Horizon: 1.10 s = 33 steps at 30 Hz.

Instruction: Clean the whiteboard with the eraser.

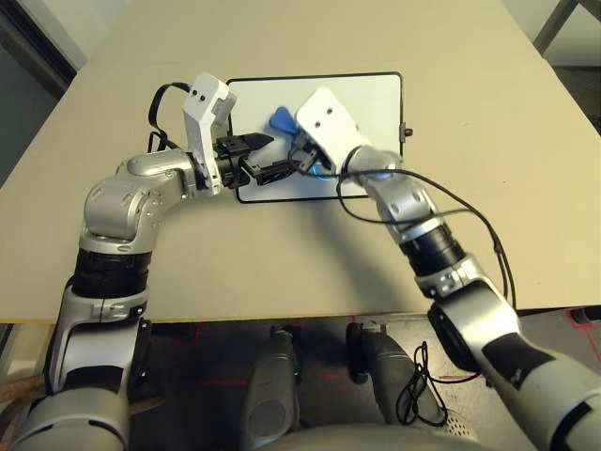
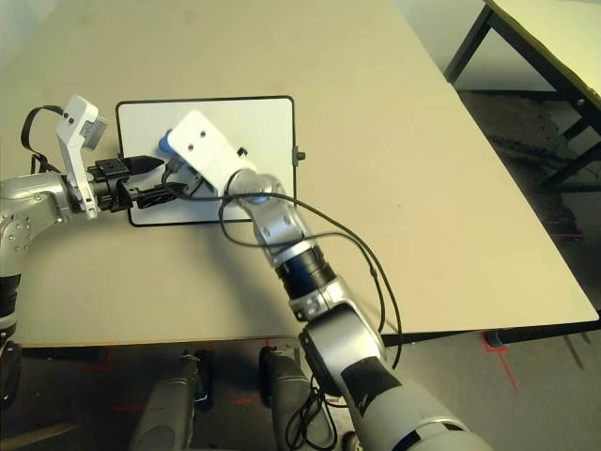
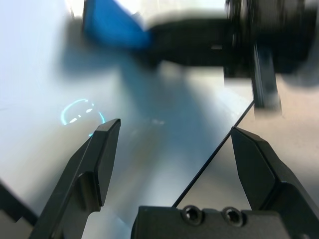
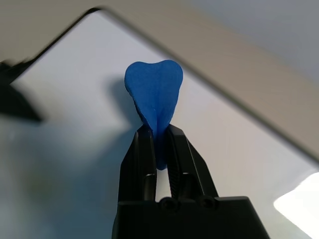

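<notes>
The whiteboard (image 1: pixel 376 101) lies flat on the far middle of the table, white with a thin black frame, and its surface carries blue pen marks that I can see. My right gripper (image 4: pixel 158 132) is shut on the blue eraser (image 4: pixel 153 94), pinching its narrow end; the eraser (image 1: pixel 281 119) sits over the board's left half. My left gripper (image 1: pixel 270 156) stands open over the board's near left edge, just beside the right gripper. The left wrist view has the board's frame running between the open left gripper (image 3: pixel 174 130) fingers, with the eraser (image 3: pixel 112 25) ahead.
The beige table (image 1: pixel 282 263) stretches wide around the board. A small black knob (image 1: pixel 407 132) sticks out of the board's right side. A black cable (image 1: pixel 470 221) loops along my right forearm. Another table (image 2: pixel 554 28) stands far right, beyond the floor gap.
</notes>
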{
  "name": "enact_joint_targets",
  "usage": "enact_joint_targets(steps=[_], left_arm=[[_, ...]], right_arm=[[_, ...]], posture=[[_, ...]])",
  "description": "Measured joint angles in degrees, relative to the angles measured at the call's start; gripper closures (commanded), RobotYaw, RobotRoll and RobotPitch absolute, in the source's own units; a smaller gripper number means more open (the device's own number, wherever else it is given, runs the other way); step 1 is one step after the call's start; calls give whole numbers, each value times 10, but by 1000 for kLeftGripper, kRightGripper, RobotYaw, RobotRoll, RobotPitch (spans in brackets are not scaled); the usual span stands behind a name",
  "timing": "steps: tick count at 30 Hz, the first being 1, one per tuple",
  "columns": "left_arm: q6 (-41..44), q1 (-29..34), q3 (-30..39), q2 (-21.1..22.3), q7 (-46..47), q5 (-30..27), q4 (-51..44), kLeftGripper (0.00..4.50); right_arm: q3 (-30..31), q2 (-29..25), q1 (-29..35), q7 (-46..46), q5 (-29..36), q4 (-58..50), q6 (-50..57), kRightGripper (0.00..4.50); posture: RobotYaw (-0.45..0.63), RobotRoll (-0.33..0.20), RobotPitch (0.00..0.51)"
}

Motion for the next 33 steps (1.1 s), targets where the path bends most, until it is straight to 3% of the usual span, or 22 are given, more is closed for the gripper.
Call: enact_joint_targets(steps=[7,12,16,28,33], left_arm=[[-3,-1,0,-1,-1,0,2,0],[-4,-3,-1,-1,-2,1,2,0],[-4,-5,-3,-1,-3,1,2,0],[-4,-6,-9,-3,-3,0,2,0],[-4,-6,-9,-3,-2,0,1,0]], right_arm=[[-14,-5,-9,-7,0,21,-22,4299],[7,-4,64,4,-3,-57,-6,4299],[12,-8,75,11,-4,-76,17,4299],[-25,-28,-3,-17,-1,12,-5,4299],[-23,-26,17,-18,-1,-5,-11,4299]], posture=[[96,0,245],[94,0,242],[90,0,241],[90,0,241],[93,0,246]])
